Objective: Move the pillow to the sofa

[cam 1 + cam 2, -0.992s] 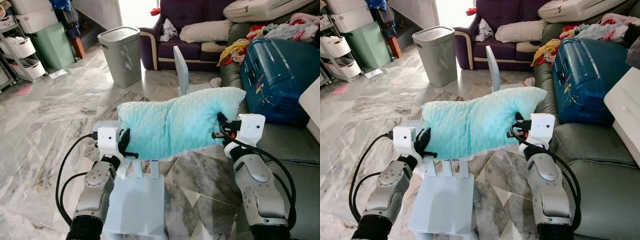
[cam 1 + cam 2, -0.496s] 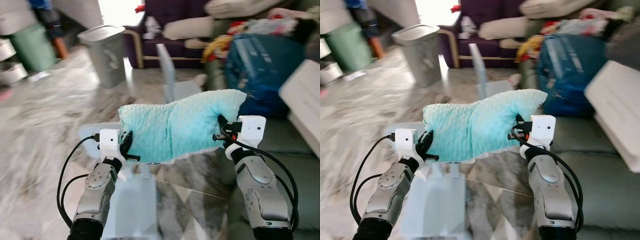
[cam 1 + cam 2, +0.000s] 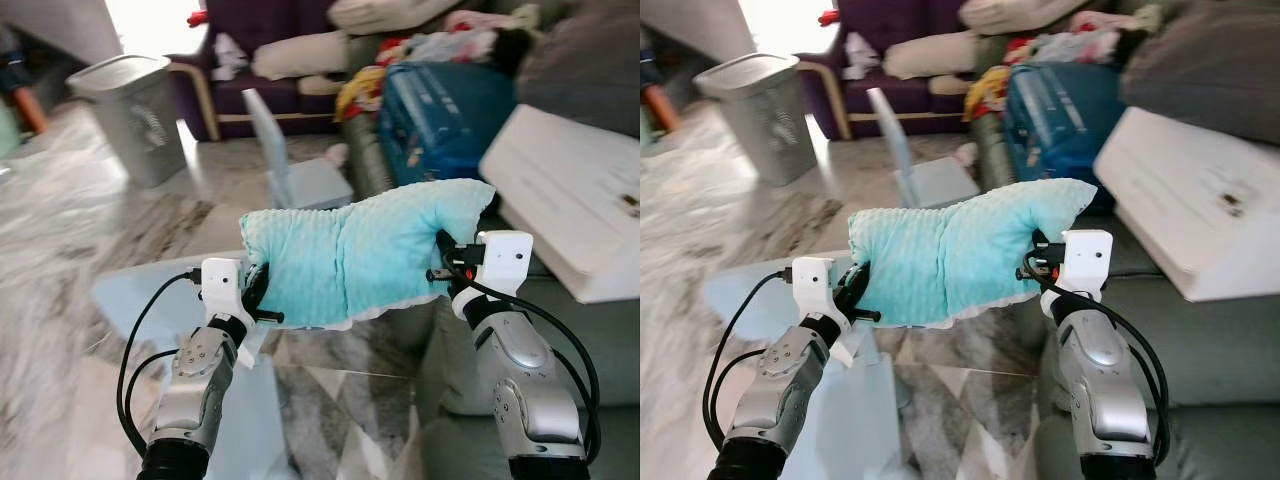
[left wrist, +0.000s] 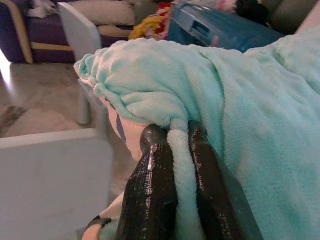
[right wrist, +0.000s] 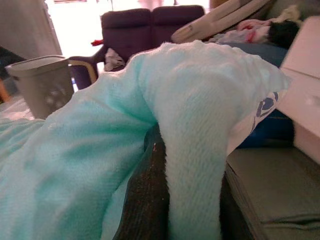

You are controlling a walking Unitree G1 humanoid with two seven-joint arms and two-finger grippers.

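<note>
- You are carrying the pale turquoise pillow (image 3: 365, 250) in the air between both arms, at chest height in front of you.
- Your left gripper (image 3: 256, 297) has its two black fingers (image 4: 152, 200) pinched closed on a fold at one end of the pillow; your right gripper (image 3: 443, 262) is clamped on the other end in the same way.
- To do this step well, keep both pinches firm and level, so the soft fabric does not slide out.
- Judge your release point over a bare stretch of the grey-green sofa (image 3: 1200, 345), which lies just to your right and below the pillow; lower before letting go.
- A large white box sits on the sofa; avoid setting the pillow on it.
- A blue suitcase (image 3: 440, 115) sits further along the sofa, with heaped clothes behind it.
- The floor is grey marble tile (image 3: 90, 230).
- A grey laundry bin (image 3: 135, 110) and a dark purple sofa (image 3: 270, 40) stand across the room.
- The head views are blurred.
</note>
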